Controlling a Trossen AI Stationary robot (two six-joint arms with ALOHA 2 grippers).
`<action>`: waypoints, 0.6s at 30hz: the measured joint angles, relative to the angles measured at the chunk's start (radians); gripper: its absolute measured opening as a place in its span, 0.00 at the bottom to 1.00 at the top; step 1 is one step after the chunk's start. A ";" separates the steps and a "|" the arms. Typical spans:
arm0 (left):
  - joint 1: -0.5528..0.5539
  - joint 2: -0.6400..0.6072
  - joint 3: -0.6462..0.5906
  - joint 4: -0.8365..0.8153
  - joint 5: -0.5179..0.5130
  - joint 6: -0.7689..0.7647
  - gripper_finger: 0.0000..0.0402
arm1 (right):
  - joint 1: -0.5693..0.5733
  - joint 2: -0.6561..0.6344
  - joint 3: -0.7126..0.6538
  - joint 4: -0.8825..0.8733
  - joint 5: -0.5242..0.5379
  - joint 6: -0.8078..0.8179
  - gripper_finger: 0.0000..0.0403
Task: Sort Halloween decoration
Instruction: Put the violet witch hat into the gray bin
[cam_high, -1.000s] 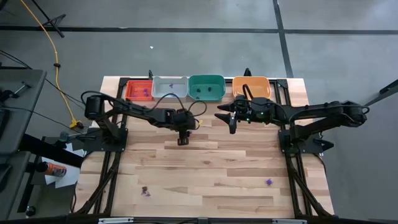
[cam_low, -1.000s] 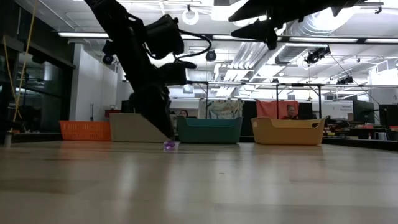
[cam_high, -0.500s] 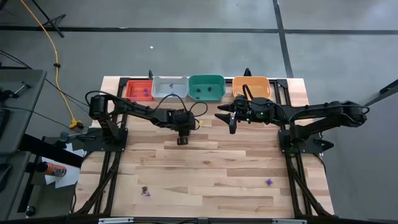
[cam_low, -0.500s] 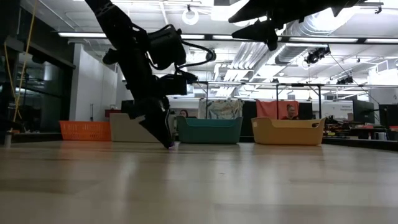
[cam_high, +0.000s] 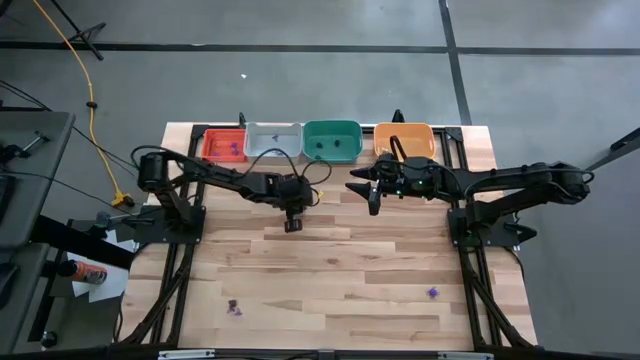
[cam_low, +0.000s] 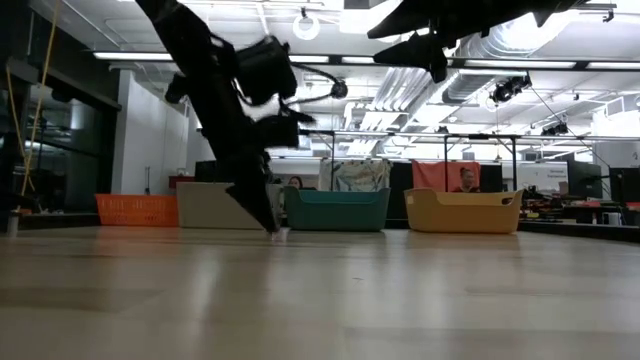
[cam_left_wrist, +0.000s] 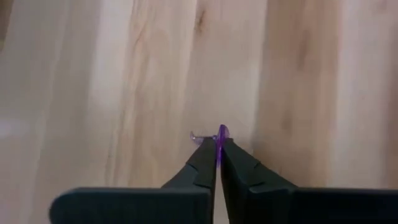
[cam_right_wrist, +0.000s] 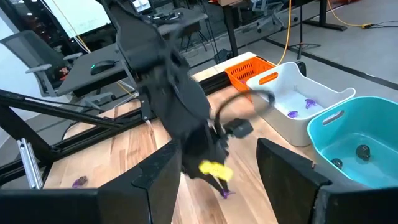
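A tiny purple trinket (cam_left_wrist: 221, 132) of the Halloween decoration sits at the tips of my left gripper (cam_left_wrist: 218, 144), which is shut on it at the table top, a little in front of the grey tray (cam_high: 272, 140). The same gripper (cam_high: 292, 226) reaches steeply down to the wood in the low view (cam_low: 274, 231). My right gripper (cam_high: 366, 192) hangs open, high above the table in front of the orange tray (cam_high: 404, 138), with nothing between its fingers. Two more purple trinkets (cam_high: 232, 306) (cam_high: 432, 292) lie on the wood near the front edge. My left gripper pinches the purple trinket (cam_left_wrist: 222, 129) between the very ends of its two fingers. The fingers slant steeply down from the table's left far side. The trinket is down at the wood; a pale bit (cam_left_wrist: 194, 135) of it sticks out to one side.
Red (cam_high: 223, 143), grey, green (cam_high: 331, 140) and orange trays stand in a row along the far edge; the grey and green ones hold small trinkets (cam_right_wrist: 308, 99) (cam_right_wrist: 362, 150). Bare wood (cam_high: 340, 270) stretches across the table's middle. A person (cam_low: 466, 180) shows far behind the table.
My left gripper has stayed at the same spot on the table and has shut on the purple trinket, which a second ago lay beside its fingertips on the wood.
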 joint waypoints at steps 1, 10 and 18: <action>0.001 -0.022 -0.001 -0.010 0.017 -0.007 0.00 | 0.000 0.000 0.000 0.000 0.000 0.000 0.51; 0.002 -0.411 0.000 -0.018 0.115 -0.025 0.00 | 0.000 0.000 0.000 -0.002 0.007 -0.002 0.51; -0.004 -0.725 0.002 0.204 0.083 -0.090 0.00 | 0.000 0.000 0.000 0.042 -0.019 -0.037 0.51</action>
